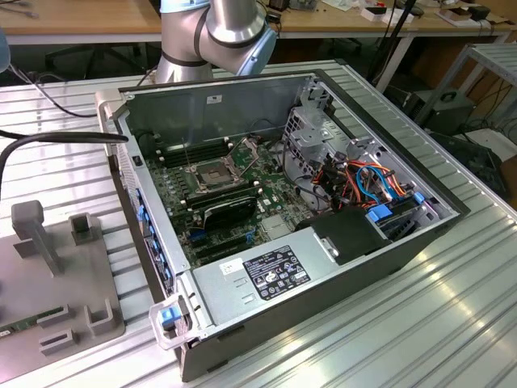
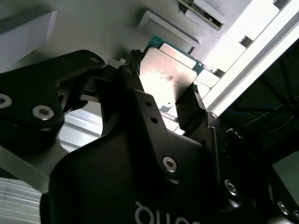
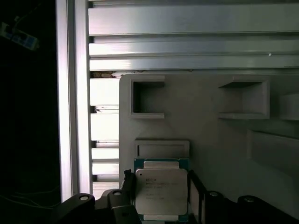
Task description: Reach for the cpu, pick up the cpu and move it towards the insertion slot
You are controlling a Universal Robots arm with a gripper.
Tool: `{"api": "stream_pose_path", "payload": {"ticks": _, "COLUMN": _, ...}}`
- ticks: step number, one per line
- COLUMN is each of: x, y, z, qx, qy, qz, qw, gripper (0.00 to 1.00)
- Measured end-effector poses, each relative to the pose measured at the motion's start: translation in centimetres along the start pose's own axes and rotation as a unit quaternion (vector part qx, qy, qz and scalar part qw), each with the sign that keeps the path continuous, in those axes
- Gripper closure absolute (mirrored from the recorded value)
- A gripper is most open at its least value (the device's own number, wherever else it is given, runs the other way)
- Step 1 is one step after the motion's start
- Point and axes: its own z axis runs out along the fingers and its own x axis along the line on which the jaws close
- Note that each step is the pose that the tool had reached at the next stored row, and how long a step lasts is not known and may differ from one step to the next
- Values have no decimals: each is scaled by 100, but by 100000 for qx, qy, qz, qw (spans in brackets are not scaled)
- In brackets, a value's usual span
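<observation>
A: Status of the cpu (image 3: 161,193)?
B: Bottom centre, first wrist view, bracketed by the jaws of the gripper (image 3: 160,177); clamped or not, cannot tell. The insertion slot (image 1: 212,172), mid-left in the exterior view, appears empty: transfer outstanding.

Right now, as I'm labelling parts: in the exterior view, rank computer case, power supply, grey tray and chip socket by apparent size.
1. Computer case.
2. Power supply and grey tray look alike; tray is cut off at the edge.
3. Chip socket.
</observation>
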Motion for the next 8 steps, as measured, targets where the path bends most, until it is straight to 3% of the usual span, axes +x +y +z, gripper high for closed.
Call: {"api": "stream_pose_path", "payload": {"ticks": 8, "x": 0, "y": -1, "z": -24, "qx": 68, "qy": -2, "qz": -6, "qw": 100000, "gripper": 45}}
